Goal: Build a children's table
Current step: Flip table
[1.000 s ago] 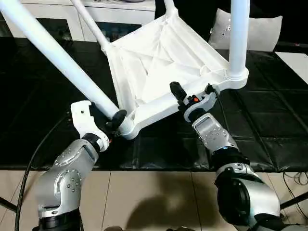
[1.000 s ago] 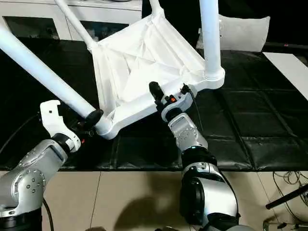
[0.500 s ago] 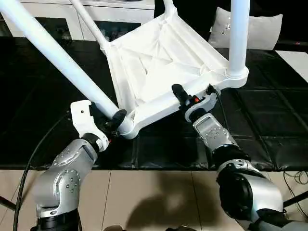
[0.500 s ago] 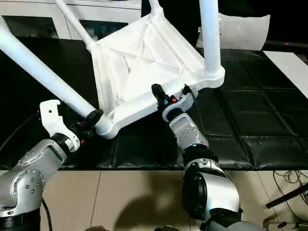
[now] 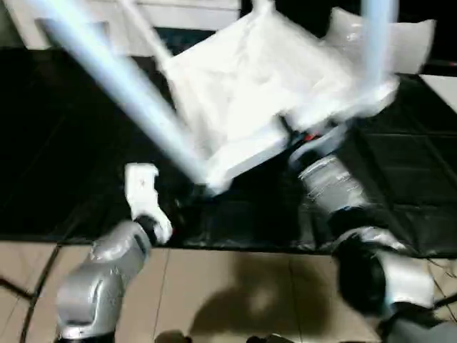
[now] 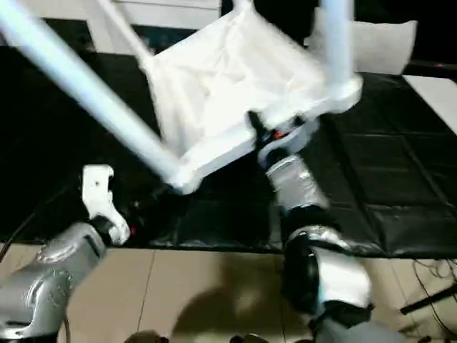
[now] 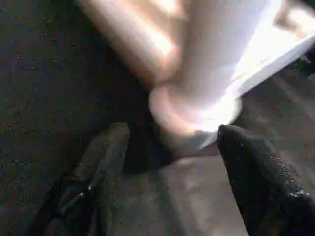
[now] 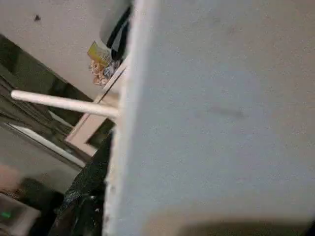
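The children's table (image 5: 250, 93) lies tilted with its ribbed underside up, and its white legs (image 5: 121, 86) point up and away. The picture is smeared by motion. My left gripper (image 7: 173, 132) is open, and its black fingers (image 7: 106, 162) stand apart on either side of the near corner socket (image 7: 192, 113) without touching it. It sits low and to the left of that corner (image 5: 211, 182). My right gripper (image 6: 265, 136) is shut on the near rim of the tabletop, and the white panel (image 8: 221, 113) lies close between its fingers.
The black-covered work table (image 5: 71, 179) carries the whole piece, and its front edge runs just ahead of my forearms. Behind it stand a white cabinet (image 5: 207, 14) and a white cushion (image 6: 385, 43). Tiled floor (image 5: 235, 286) lies below.
The whole picture has shifted and blurred, so the camera moved. My left gripper has opened and dropped away from the base of the near leg. My right gripper stays on the rim.
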You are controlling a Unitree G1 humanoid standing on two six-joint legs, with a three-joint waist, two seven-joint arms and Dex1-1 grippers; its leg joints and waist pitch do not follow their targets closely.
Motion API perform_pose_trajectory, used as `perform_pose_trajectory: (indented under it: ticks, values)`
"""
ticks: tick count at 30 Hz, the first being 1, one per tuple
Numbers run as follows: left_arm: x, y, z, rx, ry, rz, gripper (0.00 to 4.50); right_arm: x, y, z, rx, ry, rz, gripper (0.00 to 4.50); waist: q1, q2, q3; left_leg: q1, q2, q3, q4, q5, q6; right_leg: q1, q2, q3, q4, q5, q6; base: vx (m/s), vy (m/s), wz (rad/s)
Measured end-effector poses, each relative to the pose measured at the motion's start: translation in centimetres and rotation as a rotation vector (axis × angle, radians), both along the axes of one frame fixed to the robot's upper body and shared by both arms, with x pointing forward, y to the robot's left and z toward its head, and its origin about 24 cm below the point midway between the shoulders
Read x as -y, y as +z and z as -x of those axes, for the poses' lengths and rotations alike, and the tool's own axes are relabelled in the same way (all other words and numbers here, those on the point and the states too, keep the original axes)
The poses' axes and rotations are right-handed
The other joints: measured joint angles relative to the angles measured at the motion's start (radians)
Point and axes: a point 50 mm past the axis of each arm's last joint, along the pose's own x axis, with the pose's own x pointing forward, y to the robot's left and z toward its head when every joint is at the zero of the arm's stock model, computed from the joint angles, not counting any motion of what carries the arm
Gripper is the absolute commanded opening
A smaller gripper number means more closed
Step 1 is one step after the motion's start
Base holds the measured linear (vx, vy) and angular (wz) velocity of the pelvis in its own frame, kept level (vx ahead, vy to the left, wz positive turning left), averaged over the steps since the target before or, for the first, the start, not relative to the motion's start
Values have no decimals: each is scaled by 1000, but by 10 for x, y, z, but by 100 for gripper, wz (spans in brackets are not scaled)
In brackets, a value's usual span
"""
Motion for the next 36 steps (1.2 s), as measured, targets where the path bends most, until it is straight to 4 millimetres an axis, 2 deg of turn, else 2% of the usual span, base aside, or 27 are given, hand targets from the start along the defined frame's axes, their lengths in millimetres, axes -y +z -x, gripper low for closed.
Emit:
perform_pose_trajectory:
  ticks: [3,6,9,16,18,21,24,27,31,34,36]
  values:
    - [-10,-2,2,30,20,-103,392,23,9,3,49,-54,70,207,7,0,0,0,0,0,2,0,0,0,0,0,1,0,0,0,0,0]
    - [-3,6,2,122,-43,-122,412,43,15,10,88,-111,182,205,21,0,0,0,1,0,5,0,0,1,0,0,1,0,0,0,0,0]
    - [7,20,3,213,-101,-116,436,54,23,15,115,-157,284,204,17,0,0,2,1,1,7,0,-1,2,0,1,3,1,0,0,0,0]
    - [13,37,12,326,-203,-178,450,69,36,28,115,-281,487,203,14,-8,2,5,3,3,2,6,-10,8,0,0,5,-1,7,0,0,0]
    - [12,37,13,332,-215,-203,450,69,46,30,122,-315,602,203,4,-10,2,5,3,3,1,9,-11,8,0,0,5,0,7,0,0,0]
    - [14,37,14,341,-230,-225,450,61,52,31,119,-351,751,203,-13,-25,1,7,3,3,-2,12,-15,10,1,0,5,0,7,0,0,0]
    - [16,39,14,351,-240,-241,450,57,54,31,107,-368,805,200,-26,-35,1,7,3,2,-3,14,-16,11,1,0,4,1,8,0,0,0]
    - [17,43,13,370,-233,-243,450,53,55,31,104,-379,895,195,-35,-38,1,6,3,2,-3,14,-16,13,1,0,-1,6,9,0,0,0]
    - [16,51,7,411,-211,-284,450,48,55,31,92,-400,916,193,-38,-39,1,5,3,3,-3,15,-16,13,1,1,-3,10,9,0,0,0]
    - [15,66,-3,484,-184,-344,450,40,55,28,100,-378,943,193,-43,-41,0,5,3,2,-3,16,-17,13,2,1,-3,11,8,0,0,0]
    - [15,77,-11,538,-164,-371,450,35,54,26,108,-355,976,249,-51,-43,-1,6,3,2,-3,17,-18,14,2,1,-3,12,8,0,0,0]
